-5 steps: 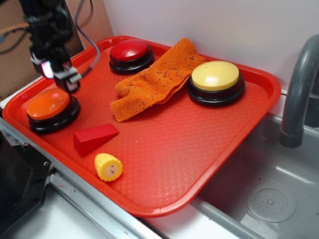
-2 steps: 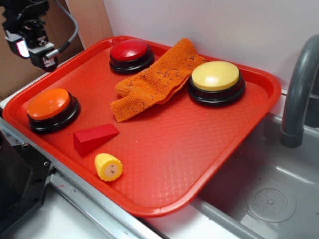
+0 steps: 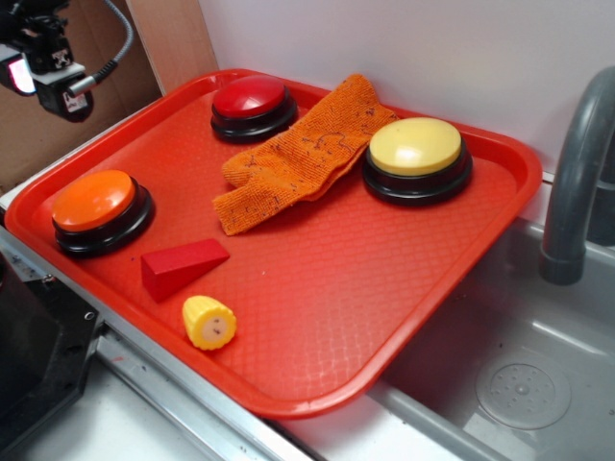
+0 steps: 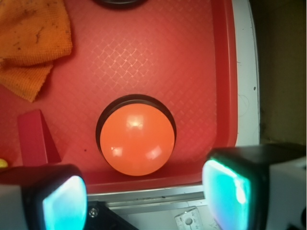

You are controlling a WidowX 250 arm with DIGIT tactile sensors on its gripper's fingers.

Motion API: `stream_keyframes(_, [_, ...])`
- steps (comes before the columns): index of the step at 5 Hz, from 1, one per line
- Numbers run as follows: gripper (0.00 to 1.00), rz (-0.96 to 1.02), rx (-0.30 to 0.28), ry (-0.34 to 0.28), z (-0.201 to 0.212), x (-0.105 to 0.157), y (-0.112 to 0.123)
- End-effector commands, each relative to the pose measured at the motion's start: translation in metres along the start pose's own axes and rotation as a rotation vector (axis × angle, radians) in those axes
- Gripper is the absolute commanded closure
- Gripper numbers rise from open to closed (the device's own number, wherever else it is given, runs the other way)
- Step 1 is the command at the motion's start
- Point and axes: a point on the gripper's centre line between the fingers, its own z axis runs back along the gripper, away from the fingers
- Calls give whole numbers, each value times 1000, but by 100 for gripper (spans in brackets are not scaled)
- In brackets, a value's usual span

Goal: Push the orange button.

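The orange button (image 3: 93, 200), a smooth orange dome on a black round base, sits at the near-left corner of the red tray (image 3: 317, 288). In the wrist view the orange button (image 4: 136, 136) lies straight below, in the middle of the frame. My gripper (image 3: 43, 67) hangs high above the tray's left edge, well clear of the button. From the wrist camera the gripper (image 4: 144, 199) is open, its two glowing pads (image 4: 64, 203) far apart with nothing between them.
On the tray lie a red button (image 3: 252, 101) at the back, an orange cloth (image 3: 307, 149), a pale-yellow button (image 3: 415, 154), a red wedge (image 3: 183, 266) and a small yellow corn piece (image 3: 209, 322). A sink (image 3: 519, 375) with a grey faucet (image 3: 577, 163) is at the right.
The gripper has risen from just above the orange button and drawn back up and to the left, away from the tray. The button and other things have not moved.
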Motion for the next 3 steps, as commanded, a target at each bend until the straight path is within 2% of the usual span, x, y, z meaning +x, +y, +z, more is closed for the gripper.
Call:
stream_keyframes(1, [0,-7,62,-45,28,5,5])
stream_keyframes(3, [0,14,83,-86,42,-4,4])
